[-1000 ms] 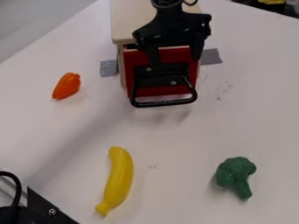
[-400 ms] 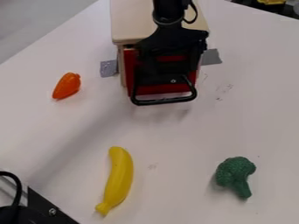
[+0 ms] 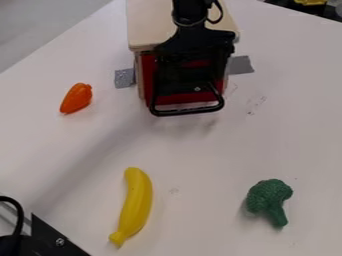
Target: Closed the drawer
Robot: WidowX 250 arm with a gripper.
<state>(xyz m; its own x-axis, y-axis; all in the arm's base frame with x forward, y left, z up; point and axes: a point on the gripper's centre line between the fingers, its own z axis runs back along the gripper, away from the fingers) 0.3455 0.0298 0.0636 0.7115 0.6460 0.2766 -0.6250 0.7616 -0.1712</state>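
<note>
At the top centre, the black gripper [image 3: 192, 82] hangs in front of the red drawer front [image 3: 148, 75], close against it or touching it. The drawer sits in a pale wooden box [image 3: 150, 25], its front about level with the box's front edge; how far in it stands is hard to tell behind the gripper. Below the gripper, the black loop handle [image 3: 188, 111] sticks out toward the camera. The gripper covers the middle of the drawer front.
An orange pepper-like toy [image 3: 76, 98] lies left of the box, a yellow banana [image 3: 135, 202] at the lower centre and green broccoli [image 3: 269, 199] at the lower right. Grey tape [image 3: 241, 64] flanks the box. Black hardware [image 3: 50, 240] occupies the lower left corner.
The gripper has come down in front of the drawer and shifted slightly left. The drawer's handle has moved a little back toward the box.
</note>
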